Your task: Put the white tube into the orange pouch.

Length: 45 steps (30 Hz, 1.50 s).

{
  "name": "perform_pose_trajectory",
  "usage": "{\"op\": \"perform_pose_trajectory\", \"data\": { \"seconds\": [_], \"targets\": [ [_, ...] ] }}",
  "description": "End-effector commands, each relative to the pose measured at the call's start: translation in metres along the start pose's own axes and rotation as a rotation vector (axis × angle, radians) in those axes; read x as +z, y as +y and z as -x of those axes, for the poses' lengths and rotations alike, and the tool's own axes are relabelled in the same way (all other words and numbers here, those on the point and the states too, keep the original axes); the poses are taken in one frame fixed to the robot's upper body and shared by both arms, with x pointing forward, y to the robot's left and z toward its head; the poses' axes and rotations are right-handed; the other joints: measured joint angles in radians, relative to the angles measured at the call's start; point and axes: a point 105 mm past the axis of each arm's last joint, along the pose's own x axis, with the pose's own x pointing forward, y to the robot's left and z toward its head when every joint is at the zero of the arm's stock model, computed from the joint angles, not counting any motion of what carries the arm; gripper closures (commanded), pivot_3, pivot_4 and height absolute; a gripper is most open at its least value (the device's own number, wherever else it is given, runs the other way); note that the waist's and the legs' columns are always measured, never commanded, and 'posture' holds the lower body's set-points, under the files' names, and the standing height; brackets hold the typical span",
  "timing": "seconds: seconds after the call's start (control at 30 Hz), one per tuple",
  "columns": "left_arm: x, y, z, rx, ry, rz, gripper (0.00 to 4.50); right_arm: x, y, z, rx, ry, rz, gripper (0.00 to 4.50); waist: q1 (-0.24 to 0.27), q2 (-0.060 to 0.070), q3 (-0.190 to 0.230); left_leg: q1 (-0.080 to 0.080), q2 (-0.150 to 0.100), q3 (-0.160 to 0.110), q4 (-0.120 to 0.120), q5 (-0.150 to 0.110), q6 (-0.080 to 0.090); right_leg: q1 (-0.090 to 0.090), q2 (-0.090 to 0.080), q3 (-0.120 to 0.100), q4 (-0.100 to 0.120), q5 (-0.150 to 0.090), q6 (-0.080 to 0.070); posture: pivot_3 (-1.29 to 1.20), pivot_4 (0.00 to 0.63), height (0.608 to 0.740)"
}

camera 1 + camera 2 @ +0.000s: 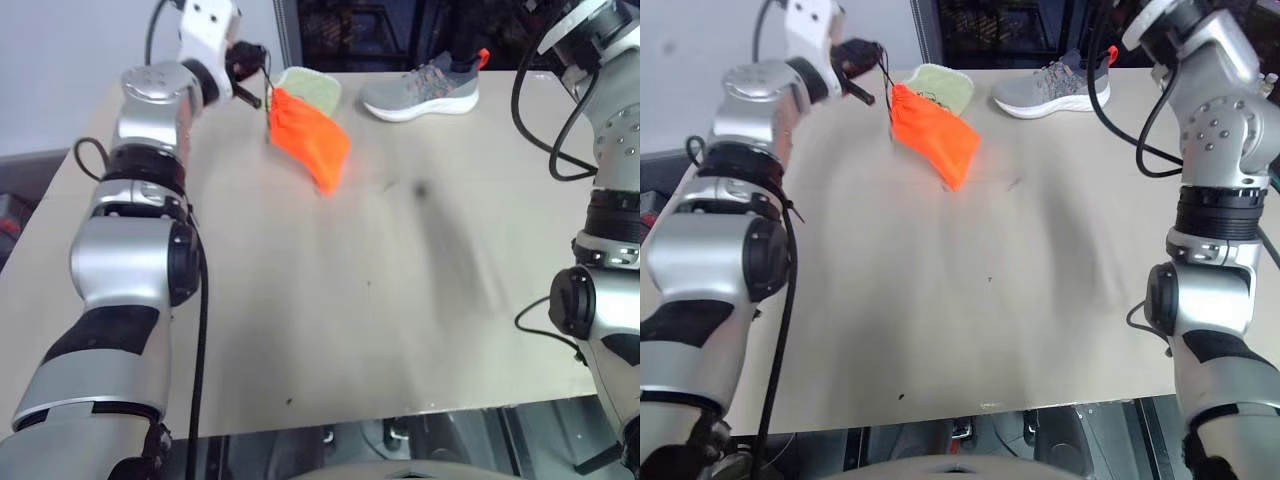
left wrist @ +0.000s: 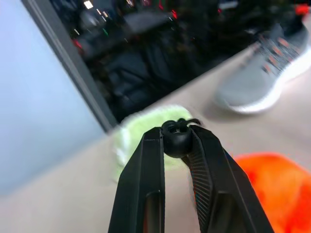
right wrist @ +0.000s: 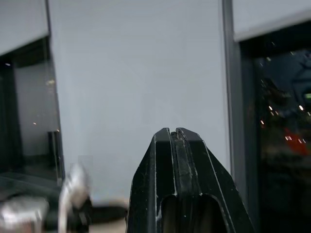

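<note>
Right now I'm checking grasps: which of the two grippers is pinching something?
The left gripper: it pinches the black cord stopper of the hanging orange pouch. The right gripper is shut with nothing between its fingers.

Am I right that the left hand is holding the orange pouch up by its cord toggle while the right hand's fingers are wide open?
Not quite: the right hand has its fingers pressed shut, empty, as the right wrist view shows. The rest holds: the left hand pinches the cord toggle, and the orange pouch hangs from it.
</note>
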Motion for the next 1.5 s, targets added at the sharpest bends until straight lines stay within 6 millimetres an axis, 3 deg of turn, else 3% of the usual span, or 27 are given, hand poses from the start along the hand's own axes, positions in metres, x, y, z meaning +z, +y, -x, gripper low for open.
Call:
{"op": "perform_pose_trajectory", "data": {
  "seconds": [0.03, 0.17, 0.3, 0.43, 0.6, 0.63, 0.67, 0.7, 0.73, 0.83, 0.9, 1.17, 1.27, 1.37, 1.5],
  "targets": [
    [0.023, -0.038, -0.013, -0.159, -0.12, -0.022, 4.28, -0.019, 0.015, 0.022, 0.006, 0.099, 0.064, 4.5, 0.009, 0.0, 0.0, 0.0, 0.0, 0.0, 0.0, 0.0, 0.0, 0.0, 0.0, 0.0, 0.001, 0.0, 0.0, 0.0, 0.15, 0.74],
    [0.017, -0.086, -0.025, -0.301, -0.148, 0.009, 4.28, -0.049, 0.028, 0.046, -0.048, 0.177, 0.061, 4.5, 0.008, 0.0, 0.0, 0.0, 0.0, 0.001, 0.008, 0.0, 0.0, -0.001, 0.0, 0.003, 0.003, 0.0, 0.0, 0.0, 0.15, 0.74],
    [0.014, -0.142, -0.023, -0.494, -0.182, 0.05, 4.28, -0.057, 0.038, 0.061, -0.099, 0.19, 0.033, 4.5, 0.0, 0.0, 0.0, 0.001, 0.002, 0.001, 0.01, 0.0, 0.0, -0.001, 0.002, 0.004, 0.005, 0.0, 0.0, 0.0, 0.15, 0.74],
    [0.002, -0.19, -0.011, -0.637, -0.176, 0.083, 4.28, -0.064, 0.046, 0.076, -0.153, 0.21, 0.015, 4.5, -0.004, 0.0, 0.0, 0.001, 0.002, -0.003, 0.012, 0.0, 0.0, -0.001, 0.002, 0.005, 0.006, 0.0, 0.0, 0.0, 0.15, 0.74],
    [-0.026, -0.221, 0.015, -0.753, -0.099, 0.073, 4.28, -0.08, 0.057, 0.097, -0.181, 0.288, 0.013, 4.5, -0.01, 0.0, 0.0, 0.002, 0.003, -0.003, 0.012, 0.0, 0.0, 0.0, 0.002, 0.006, 0.007, 0.0, 0.0, 0.0, 0.15, 0.74],
    [-0.033, -0.226, 0.02, -0.781, -0.08, 0.06, 3.28, -0.083, 0.058, 0.101, -0.187, 0.302, 0.012, 4.5, -0.009, 0.001, 0.0, 0.002, 0.003, -0.003, 0.012, 0.0, 0.0, -0.001, 0.002, 0.006, 0.007, 0.0, 0.0, 0.0, 0.15, 0.74],
    [-0.038, -0.23, 0.025, -0.803, -0.064, 0.057, 3.21, -0.086, 0.059, 0.104, -0.192, 0.312, 0.009, 4.5, -0.009, 0.001, 0.0, 0.003, 0.003, -0.004, 0.012, 0.0, 0.0, 0.0, 0.002, 0.006, 0.008, 0.0, 0.0, 0.0, 0.15, 0.74],
    [-0.043, -0.233, 0.031, -0.827, -0.046, 0.048, 2.6, -0.088, 0.06, 0.107, -0.195, 0.322, 0.006, 3.97, -0.009, 0.001, 0.0, 0.003, 0.003, -0.004, 0.012, 0.0, 0.0, 0.0, 0.002, 0.006, 0.008, 0.0, 0.0, 0.0, 0.15, 0.74],
    [-0.05, -0.236, 0.039, -0.853, -0.023, 0.035, 2.24, -0.092, 0.061, 0.11, -0.199, 0.341, 0.008, 3.73, -0.009, 0.001, 0.0, 0.003, 0.003, -0.004, 0.012, 0.0, 0.0, 0.0, 0.002, 0.007, 0.008, 0.0, 0.0, 0.0, 0.15, 0.74],
    [-0.054, -0.226, 0.049, -0.788, -0.028, 0.105, 0.96, -0.108, 0.064, 0.119, -0.195, 0.43, 0.067, 2.42, -0.009, 0.001, -0.001, 0.004, 0.003, -0.004, 0.013, 0.0, 0.0, 0.001, 0.002, 0.007, 0.007, 0.0, 0.0, 0.0, 0.15, 0.74],
    [-0.051, -0.221, 0.057, -0.801, -0.059, 0.155, 0.85, -0.116, 0.066, 0.123, -0.185, 0.471, 0.091, 1.51, -0.009, 0.001, -0.001, 0.004, 0.003, -0.004, 0.013, 0.0, 0.0, 0.001, 0.002, 0.007, 0.007, 0.0, 0.0, 0.0, 0.15, 0.74],
    [-0.079, -0.151, 0.101, -0.55, 0.02, 0.16, 0.85, -0.175, 0.078, 0.132, -0.078, 0.697, 0.158, 1.51, -0.011, 0.002, -0.002, 0.007, 0.005, -0.003, 0.013, 0.0, 0.0, 0.002, 0.003, 0.009, 0.009, 0.0, 0.0, 0.0, 0.15, 0.74],
    [-0.079, -0.125, 0.113, -0.462, 0.026, 0.199, 0.85, -0.197, 0.082, 0.13, -0.01, 0.769, 0.198, 1.51, -0.007, 0.001, -0.002, 0.006, 0.004, -0.003, 0.013, 0.0, 0.0, 0.002, 0.002, 0.008, 0.009, 0.0, 0.0, 0.0, 0.15, 0.74],
    [-0.08, -0.108, 0.122, -0.422, 0.057, 0.215, 0.85, -0.215, 0.087, 0.118, 0.005, 0.785, 0.121, 1.51, -0.008, -0.001, -0.003, 0.006, 0.004, -0.004, 0.014, 0.0, 0.0, 0.002, 0.002, 0.008, 0.008, 0.0, 0.0, 0.0, 0.15, 0.74],
    [-0.115, -0.081, 0.14, -0.311, 0.233, 0.119, 0.85, -0.234, 0.11, 0.093, 0.08, 0.761, 0.01, 1.51, -0.015, -0.002, -0.004, 0.006, 0.004, -0.004, 0.013, 0.0, -0.001, 0.002, 0.003, 0.008, 0.009, 0.0, 0.0, 0.0, 0.15, 0.74]
  ]
}}
